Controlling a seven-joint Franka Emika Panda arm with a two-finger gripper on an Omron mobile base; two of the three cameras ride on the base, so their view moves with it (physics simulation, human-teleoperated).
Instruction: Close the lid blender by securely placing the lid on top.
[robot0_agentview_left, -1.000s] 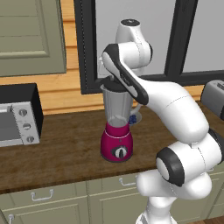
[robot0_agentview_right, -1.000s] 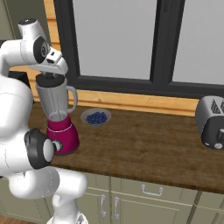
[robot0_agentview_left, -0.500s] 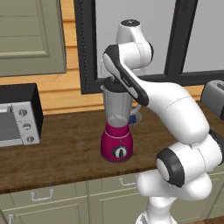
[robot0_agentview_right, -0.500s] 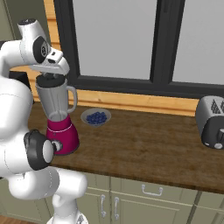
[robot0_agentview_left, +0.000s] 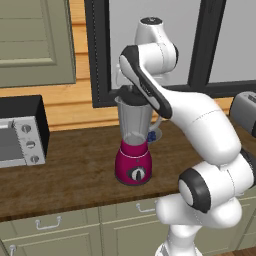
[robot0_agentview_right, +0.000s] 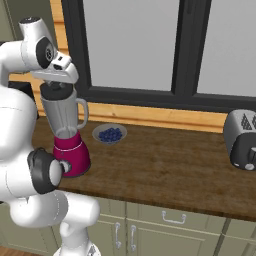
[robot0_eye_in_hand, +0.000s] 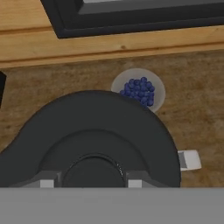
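The blender (robot0_agentview_left: 133, 161) stands on the wooden counter, a clear tapered jar (robot0_agentview_right: 60, 116) on a magenta base. The black round lid (robot0_agentview_left: 130, 93) lies level at the jar's rim, directly over the opening. My gripper (robot0_agentview_left: 132, 89) comes down on it from above and is shut on the lid's raised centre knob. In the hand view the lid (robot0_eye_in_hand: 96, 131) spreads wide below me, with my gripper (robot0_eye_in_hand: 91, 181) closed around its knob. The lid (robot0_agentview_right: 55, 90) covers the jar's mouth; I cannot tell whether it is pressed fully home.
A small bowl of blueberries (robot0_agentview_right: 110, 134) sits just behind and right of the blender. A silver toaster (robot0_agentview_right: 242, 140) stands at the far right of the counter, a toaster oven (robot0_agentview_left: 20, 132) at the far left. A dark-framed window runs behind.
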